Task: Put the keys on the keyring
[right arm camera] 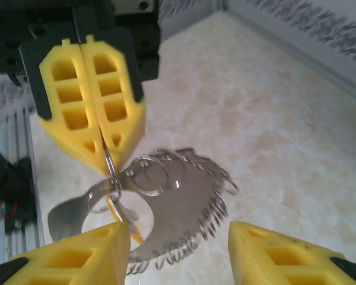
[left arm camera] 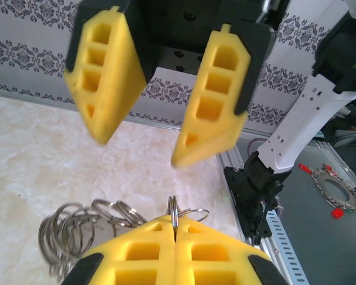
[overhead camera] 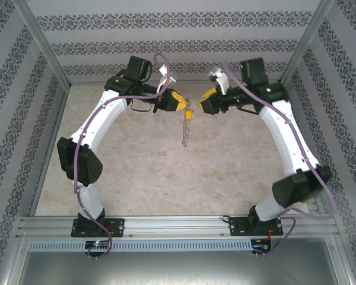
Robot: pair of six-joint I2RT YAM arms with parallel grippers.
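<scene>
Left gripper [right arm camera: 104, 159] tight on keyring [right arm camera: 181, 193], right gripper [right arm camera: 178, 233] wide

A robotics lab cell, that was, no home! An aluminium rail [overhead camera: 178, 225] carried the left arm base [overhead camera: 98, 225] and right arm base [overhead camera: 255, 225]. Beyond the rail lay a marble-look tabletop [overhead camera: 166, 172], boxed by patterned wall panels [overhead camera: 178, 24] and metal frame posts [overhead camera: 44, 50].

The top camera hangs high behind the arm bases [overhead camera: 98, 225], tilted down over the marbled table [overhead camera: 136, 172] toward the back wall [overhead camera: 184, 41] — a wide, distant look. Each wrist camera sits tight behind its own yellow fingers [left arm camera: 136, 261], facing the other arm: the left sees the right gripper [left arm camera: 141, 148], the right sees the left gripper [right arm camera: 104, 157]. All three share the keyring [overhead camera: 186, 127] between them.
</scene>
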